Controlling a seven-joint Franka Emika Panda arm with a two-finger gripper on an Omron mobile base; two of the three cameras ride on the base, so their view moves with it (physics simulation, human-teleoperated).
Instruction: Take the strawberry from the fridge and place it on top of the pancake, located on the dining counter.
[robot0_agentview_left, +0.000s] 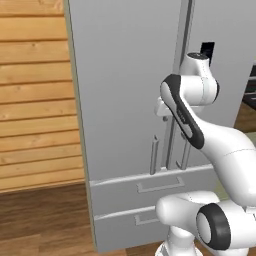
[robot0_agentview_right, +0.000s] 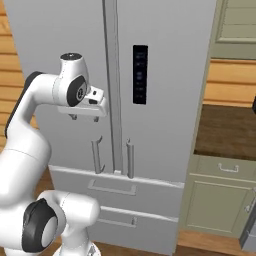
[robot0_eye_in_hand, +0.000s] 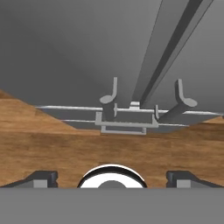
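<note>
Fingertips spread wide at the lower edge, gripper holding nothing, poised just off the fridge front. Doors shut, bar handles flanking the centre seam; open wooden floor left.

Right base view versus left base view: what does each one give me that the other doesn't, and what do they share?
Right base view alone: the fridge's dark control panel face-on, pale green cabinets and a brown counter to the right. Left base view alone: a broad stretch of the wood-plank wall left of the fridge. Both: the closed fridge, its bar handles, two lower drawers, and the gripper open in front of the doors, holding nothing.
</note>
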